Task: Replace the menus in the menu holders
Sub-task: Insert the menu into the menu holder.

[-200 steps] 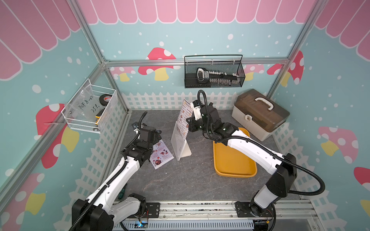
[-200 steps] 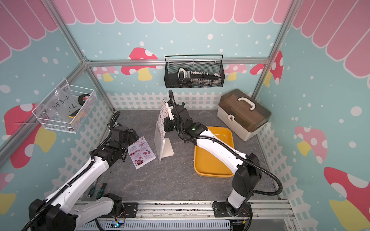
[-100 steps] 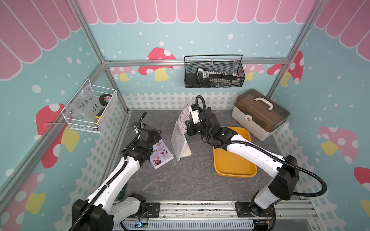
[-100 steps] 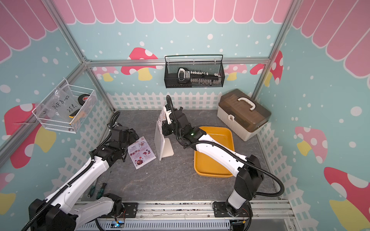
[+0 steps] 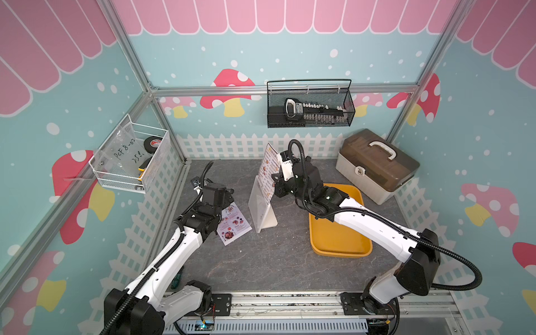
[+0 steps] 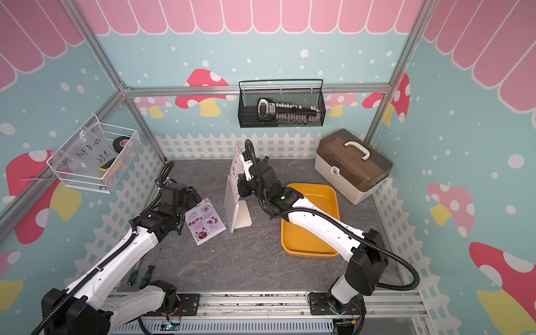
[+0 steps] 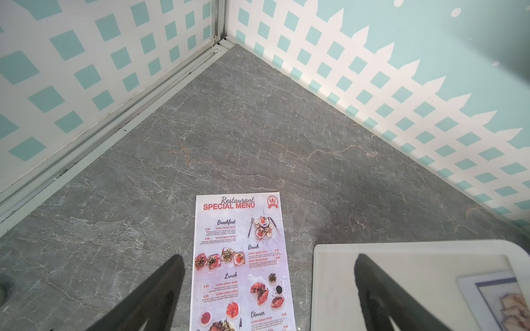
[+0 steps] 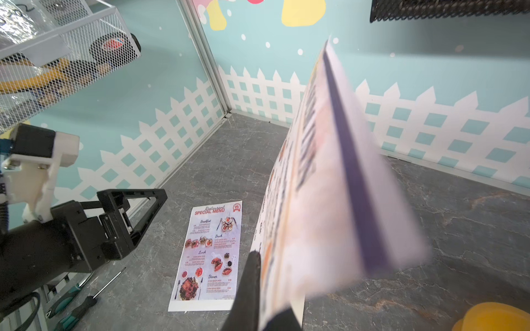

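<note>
- Your right gripper (image 5: 275, 181) is pinched together on the Dim Sum menu (image 5: 268, 171), holding the sheet up on edge. Its lower part looks to sit in the menu holder (image 5: 262, 208); you cannot tell how deep it reaches.
- In the right wrist view that menu (image 8: 329, 200) is blurred and looms large near the middle, with a dark finger (image 8: 246, 292) pressed against its lower edge.
- The menu holder stands upright on the grey table (image 5: 261, 266), just beside the yellow tray (image 5: 339, 240).
- Your left gripper (image 7: 266, 298) hangs with its fingers (image 7: 160, 289) spread wide and nothing between them.
- It hovers over the Restaurant Special Menu (image 7: 241, 263), which lies flat and face up on the table just beside the holder, on the side away from the tray.
- In a top view that flat menu (image 6: 205, 221) lies apart from the holder's base (image 6: 239, 216).
- Two screwdrivers (image 6: 140, 277) lie by the left arm's base, well apart from the holder.
</note>
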Controlling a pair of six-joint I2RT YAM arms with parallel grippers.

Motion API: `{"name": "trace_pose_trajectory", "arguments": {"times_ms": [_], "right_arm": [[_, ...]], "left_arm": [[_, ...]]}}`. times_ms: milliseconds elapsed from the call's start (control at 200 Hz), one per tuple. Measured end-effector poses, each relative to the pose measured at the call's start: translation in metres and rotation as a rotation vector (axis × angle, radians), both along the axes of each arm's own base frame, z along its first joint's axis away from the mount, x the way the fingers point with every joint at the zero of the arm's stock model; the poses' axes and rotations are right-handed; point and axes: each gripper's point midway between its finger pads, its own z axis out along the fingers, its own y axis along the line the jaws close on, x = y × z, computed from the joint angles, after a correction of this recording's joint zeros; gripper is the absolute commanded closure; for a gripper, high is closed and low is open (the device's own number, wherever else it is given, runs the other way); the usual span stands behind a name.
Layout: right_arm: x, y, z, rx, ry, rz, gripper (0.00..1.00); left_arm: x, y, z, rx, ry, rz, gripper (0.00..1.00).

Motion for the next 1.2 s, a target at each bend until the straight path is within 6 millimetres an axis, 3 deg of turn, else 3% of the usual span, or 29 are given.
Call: {"name": "trace_pose_trajectory", "arguments": {"times_ms": [110, 585, 790, 916, 1201], "right_arm": [[0.0, 0.0, -0.007, -0.005, 0.005, 0.0, 1.0], [0.003, 0.003, 0.004, 0.03, -0.039, -0.001, 1.0], [0.003, 0.002, -0.013, 0.019, -0.028, -0.001, 1.0], [0.003, 0.003, -0.012, 0.025, -0.033, 0.001, 1.0], [-0.017, 0.017, -0.013, 0.028, -0.039, 0.051, 1.0]], "left_arm": [[0.0, 0.0, 0.0, 0.0, 0.0, 0.0, 0.07], [0.0, 0.001, 0.0, 0.002, -0.001, 0.003, 0.07], [0.0, 0.001, 0.0, 0.002, -0.001, 0.004, 0.07], [0.0, 0.001, 0.0, 0.003, -0.001, 0.004, 0.07], [0.0, 0.003, 0.001, 0.011, -0.003, 0.014, 0.07]]}}
